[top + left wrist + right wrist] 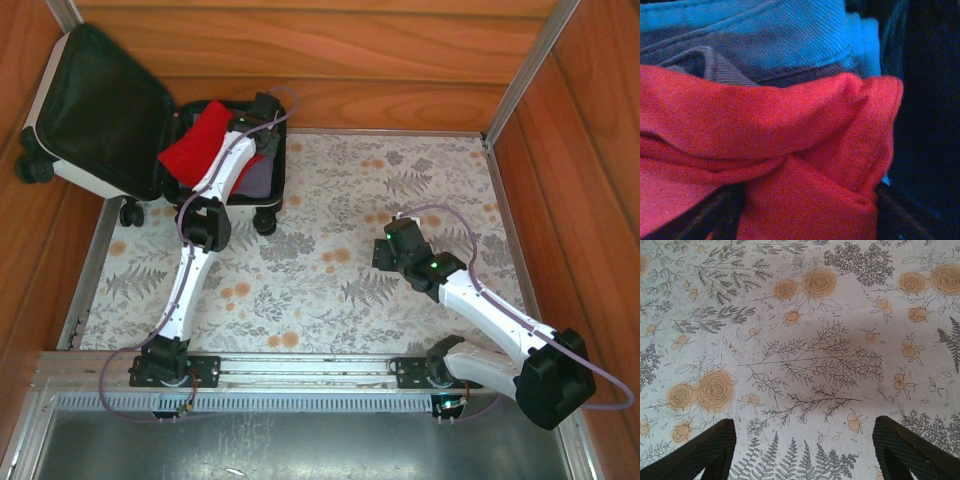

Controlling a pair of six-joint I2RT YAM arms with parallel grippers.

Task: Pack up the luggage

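Luggage [95,110] sits open beneath the left hand [262,112].

luggage [80,175]: smooth plastic outside, matt cloth inside | red cloth [765,125]: soft weave | denim [770,30]: twill | mat [805,330]: matt print | walls [330,60]: glossy wood

Clothes [200,145] lie in the luggage [100,110], far left on the table [400,200].
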